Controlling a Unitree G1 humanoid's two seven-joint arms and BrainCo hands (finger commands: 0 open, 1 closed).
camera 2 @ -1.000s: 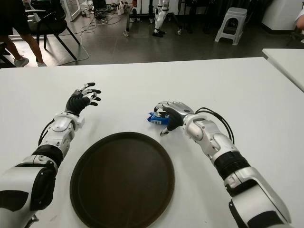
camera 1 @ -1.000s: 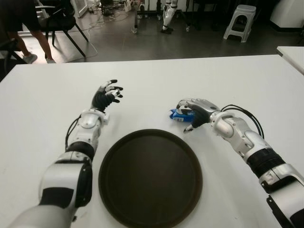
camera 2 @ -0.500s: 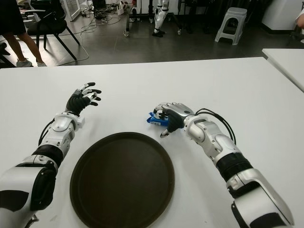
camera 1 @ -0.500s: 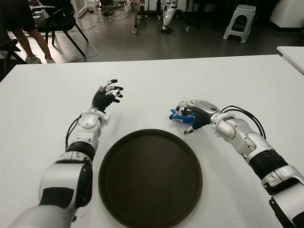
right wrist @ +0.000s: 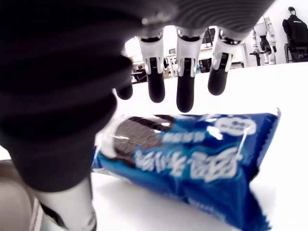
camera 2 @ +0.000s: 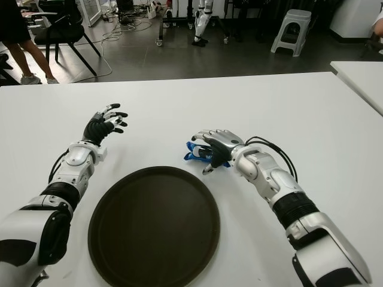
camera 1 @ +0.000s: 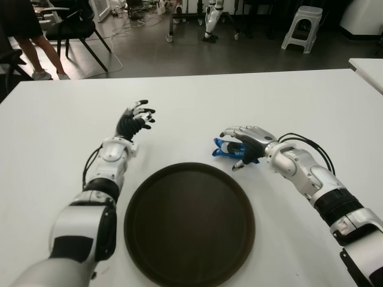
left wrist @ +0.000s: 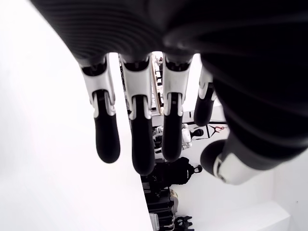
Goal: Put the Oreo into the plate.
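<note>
From my station I judge the task to be at its first stage: the grasp is being made, and the carrying and the release are both left to do. The plate (camera 1: 189, 222) holds nothing, and the Oreo (camera 1: 225, 148) is on the white table (camera 1: 299, 101), just beyond the plate's far rim and apart from it.

My right hand (camera 1: 244, 143) is arched over the pack. In the right wrist view its fingers (right wrist: 186, 94) hang above the pack's far edge with the tips a little apart from each other, and the thumb shows on the near side, so the pack lies between thumb and fingers. I see light between the fingertips and the wrapper. I cannot tell if the thumb already touches it, so I read the hand as loosely curled and not closed on it.

The pack is a long blue wrapper. Its long axis runs across the fingers, not along them. The end with the printed cookie sits beside the thumb, and the crimped end points out past the outer fingers. It seems a little tilted.

My left hand (camera 1: 134, 119) is idle, well away on the left of the plate, fingers spread and holding nothing.
</note>
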